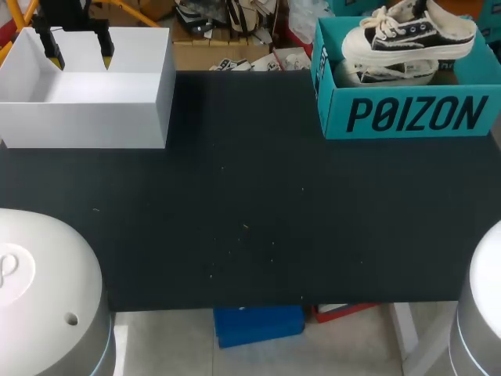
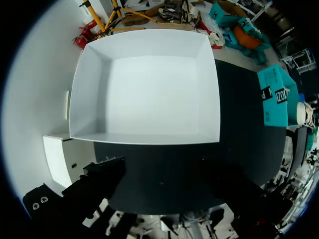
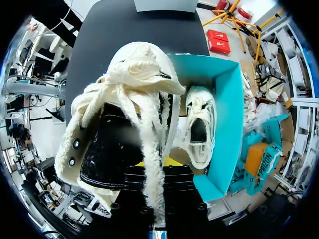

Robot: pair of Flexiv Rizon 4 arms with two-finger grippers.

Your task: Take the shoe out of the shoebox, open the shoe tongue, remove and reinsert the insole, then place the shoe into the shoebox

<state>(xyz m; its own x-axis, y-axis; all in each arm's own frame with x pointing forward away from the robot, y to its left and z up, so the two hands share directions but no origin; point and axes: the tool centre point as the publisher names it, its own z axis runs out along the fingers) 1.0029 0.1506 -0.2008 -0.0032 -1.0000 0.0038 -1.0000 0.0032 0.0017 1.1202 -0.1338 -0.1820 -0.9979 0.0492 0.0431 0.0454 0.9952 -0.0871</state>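
A black and cream sneaker [image 1: 409,35] hangs over the teal shoebox [image 1: 407,117] at the table's far right. My right gripper [image 3: 159,163] is shut on the shoe's [image 3: 119,134] rear part, with fuzzy laces draped across its fingers. A second sneaker [image 3: 199,127] lies inside the shoebox [image 3: 227,114] below. My left gripper [image 1: 80,53] stands open above the empty white box [image 1: 86,98] at the far left, nothing between its fingers [image 2: 99,181]. In the head view only the right gripper's dark fingertips show, at the shoe's opening.
The black table [image 1: 250,204] stretches between the white box [image 2: 144,84] and the shoebox. My arms' white bases [image 1: 43,290] sit at the near corners. Both boxes stand along the far edge.
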